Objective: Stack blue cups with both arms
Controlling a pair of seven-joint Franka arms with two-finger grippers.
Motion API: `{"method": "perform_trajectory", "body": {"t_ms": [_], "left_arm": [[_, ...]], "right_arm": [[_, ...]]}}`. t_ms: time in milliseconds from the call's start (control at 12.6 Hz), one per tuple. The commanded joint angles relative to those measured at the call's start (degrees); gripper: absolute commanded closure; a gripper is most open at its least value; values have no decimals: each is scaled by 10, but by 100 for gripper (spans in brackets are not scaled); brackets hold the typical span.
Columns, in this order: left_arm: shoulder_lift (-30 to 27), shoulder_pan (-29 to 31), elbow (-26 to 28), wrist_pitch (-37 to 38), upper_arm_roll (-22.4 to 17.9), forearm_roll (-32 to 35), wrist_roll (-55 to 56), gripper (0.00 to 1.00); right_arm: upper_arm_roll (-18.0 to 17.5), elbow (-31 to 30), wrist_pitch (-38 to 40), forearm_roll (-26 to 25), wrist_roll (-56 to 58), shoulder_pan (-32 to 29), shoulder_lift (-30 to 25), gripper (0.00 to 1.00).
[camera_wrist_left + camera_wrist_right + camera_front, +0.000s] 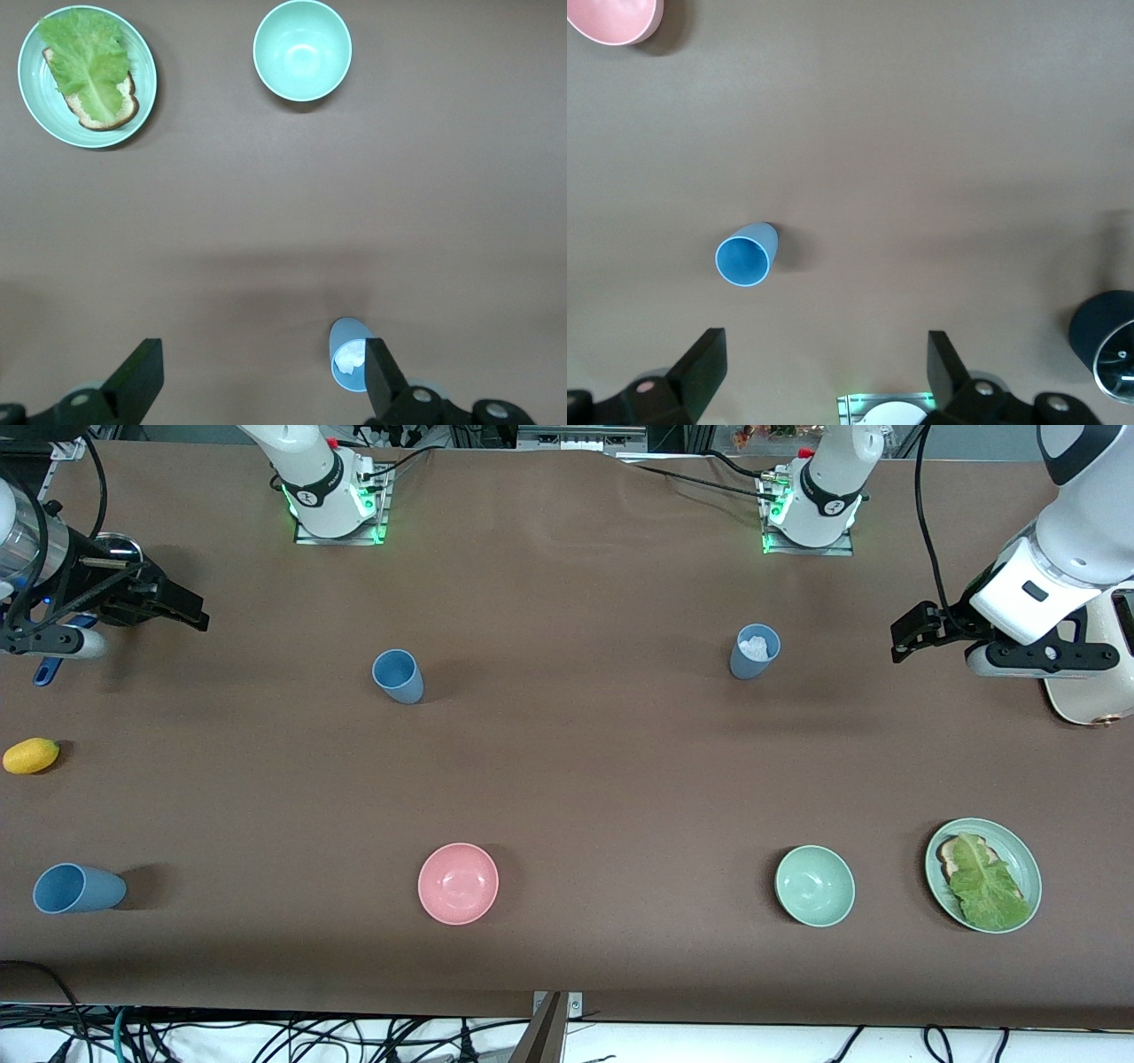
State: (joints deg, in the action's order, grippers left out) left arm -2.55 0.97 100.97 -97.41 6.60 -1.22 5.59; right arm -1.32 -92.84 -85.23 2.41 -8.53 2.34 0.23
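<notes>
Brown cloth covers the long surface (567, 779), with both arm bases standing along its edge farthest from the front camera. One small matte dusty-blue plastic cup (399, 676) stands upright toward the right arm's end, empty inside in the right wrist view (747, 255). A second dusty-blue cup with something white inside (755, 652) stands upright toward the left arm's end, about level with the first and well apart from it; the left wrist view shows it (349, 354) just beside one finger (383, 381). A third blue cup lying on its side (78, 888) rests near the front camera at the right arm's end.

The left gripper (912, 638) hangs over the left arm's end of the surface, jaws spread wide and holding nothing. The right gripper (182, 613) hangs over the right arm's end, jaws likewise wide apart and empty.

Nearer the front camera sit a round pink bowl (458, 883), a pale-green bowl (814, 885), and a pale-green plate (1026, 855) carrying a slice of bread topped with a lettuce leaf (985, 884). A small yellow lemon-shaped object (31, 755) lies at the right arm's end.
</notes>
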Motion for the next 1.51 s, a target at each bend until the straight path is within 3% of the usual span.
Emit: {"method": "perform_trajectory", "body": {"t_ms": [0,1115,1434], "left_arm": [[4,5,-17,17,1,-17,-1,0],[5,5,-18,20,3,-15,-1,0],[20,1,-44,31,3,-7,-6,0]], "right_arm": [[-3,11,16,-8,-1,-1,3,0],[-3,12,16,-7,2,-1,3,0],[-3,12,16,-7,2,-1,3,0]]}}
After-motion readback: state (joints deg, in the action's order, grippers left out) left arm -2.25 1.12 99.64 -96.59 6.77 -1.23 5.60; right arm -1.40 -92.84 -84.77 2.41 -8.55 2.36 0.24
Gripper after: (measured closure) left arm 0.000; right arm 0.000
